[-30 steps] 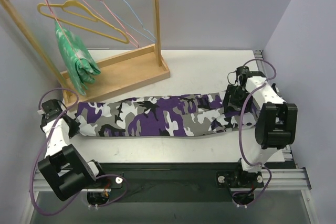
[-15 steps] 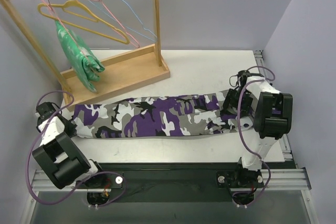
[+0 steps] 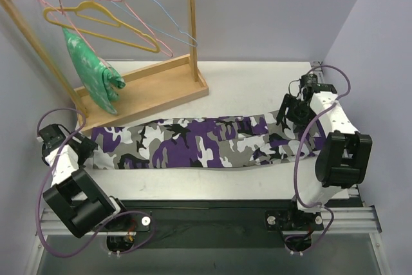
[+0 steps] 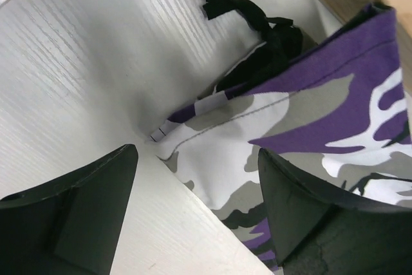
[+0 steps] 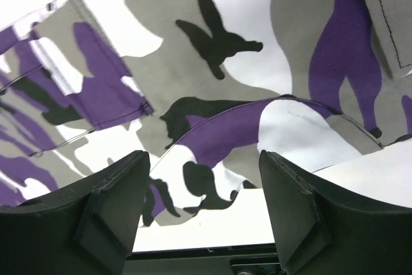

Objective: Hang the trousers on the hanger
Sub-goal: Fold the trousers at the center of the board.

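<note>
The trousers [image 3: 199,143] are lying flat and stretched across the counter [image 3: 257,85], running from 9 o'clock to 3 o'clock in the overhead view, and nothing is lifting them yet. The left end effector [image 4: 196,178] is sitting at the 9 o'clock end with its fingers spread wide, a corner of the cloth and a loose black cord [image 4: 257,20] just ahead of it. The right end effector [image 5: 203,191] is hovering over the 3 o'clock end, also spread wide, gripping nothing.

The hanger [image 3: 61,11] is hanging up at 11 o'clock on the wooden rack [image 3: 148,88], well apart from the trousers, and that is where I am seeing the trouble.

- It is sharing the rail with the pink hangers [image 3: 161,46] and the blue hanger [image 3: 170,30], wires crossing, so a reach in there could snag or swing the wrong one.
- The green garment [image 3: 90,72] is dangling just below it and could get dragged along.
- On the left, only a corner is lying between the fingers, so a shallow bite could slip or catch a single layer.
- The cloth is long and limp. I judge that lifting it unevenly would let it sag, and a lopsided drape would slide off the thin wire.

No brand, label or writing is reading clearly in any view.
</note>
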You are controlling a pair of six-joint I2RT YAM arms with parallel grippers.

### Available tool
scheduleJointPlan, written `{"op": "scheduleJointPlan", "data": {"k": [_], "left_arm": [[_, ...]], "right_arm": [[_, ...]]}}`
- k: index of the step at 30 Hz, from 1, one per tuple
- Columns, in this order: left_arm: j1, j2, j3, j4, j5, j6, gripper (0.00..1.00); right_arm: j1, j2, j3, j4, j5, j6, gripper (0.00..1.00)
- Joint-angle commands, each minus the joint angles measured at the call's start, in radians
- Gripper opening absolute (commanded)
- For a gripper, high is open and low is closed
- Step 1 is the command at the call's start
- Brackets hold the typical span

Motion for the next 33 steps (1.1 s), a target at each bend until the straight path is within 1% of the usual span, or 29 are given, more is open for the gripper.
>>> {"op": "scheduleJointPlan", "data": {"k": [1, 4, 7, 10, 15, 21, 25, 27, 28, 30, 32, 33], "left_arm": [[0.007, -0.08, -0.044, 0.009, 0.037, -0.075, 0.89], [0.006, -0.1, -0.08, 0.001, 0.042, -0.078, 0.91], [0.006, -0.094, -0.075, 0.013, 0.048, -0.075, 0.92], [0.006, -0.062, -0.083, 0.082, 0.07, -0.063, 0.92], [-0.002, 0.034, -0.097, 0.138, 0.088, -0.062, 0.93], [-0.056, 0.102, -0.098, 0.19, 0.077, -0.061, 0.92], [-0.062, 0.082, -0.115, 0.112, 0.016, -0.118, 0.92], [-0.062, 0.012, -0.144, 0.072, -0.015, -0.165, 0.93], [-0.06, -0.017, -0.152, 0.022, -0.051, -0.182, 0.93], [-0.063, -0.117, -0.172, -0.025, -0.099, -0.234, 0.95], [-0.062, -0.169, -0.158, -0.086, -0.113, -0.275, 0.95], [-0.063, -0.169, -0.138, -0.118, -0.111, -0.285, 0.96]], "right_arm": [[0.007, -0.04, 0.005, -0.065, -0.059, -0.008, 0.69], [0.007, -0.037, -0.02, -0.064, -0.068, -0.017, 0.7], [0.007, -0.014, -0.041, -0.059, -0.067, -0.036, 0.69], [0.007, 0.004, -0.053, -0.051, -0.074, -0.045, 0.69], [0.007, 0.057, -0.063, -0.039, -0.071, -0.03, 0.69], [0.004, 0.101, -0.078, -0.041, -0.062, 0.015, 0.69], [-0.028, 0.132, -0.116, -0.068, -0.068, 0.078, 0.69], [-0.064, 0.15, -0.145, -0.082, -0.07, 0.118, 0.69], [-0.081, 0.155, -0.156, -0.099, -0.076, 0.13, 0.69], [-0.133, 0.15, -0.201, -0.108, -0.088, 0.161, 0.68], [-0.164, 0.133, -0.236, -0.11, -0.102, 0.171, 0.69], [-0.175, 0.118, -0.259, -0.111, -0.103, 0.17, 0.69]]}}
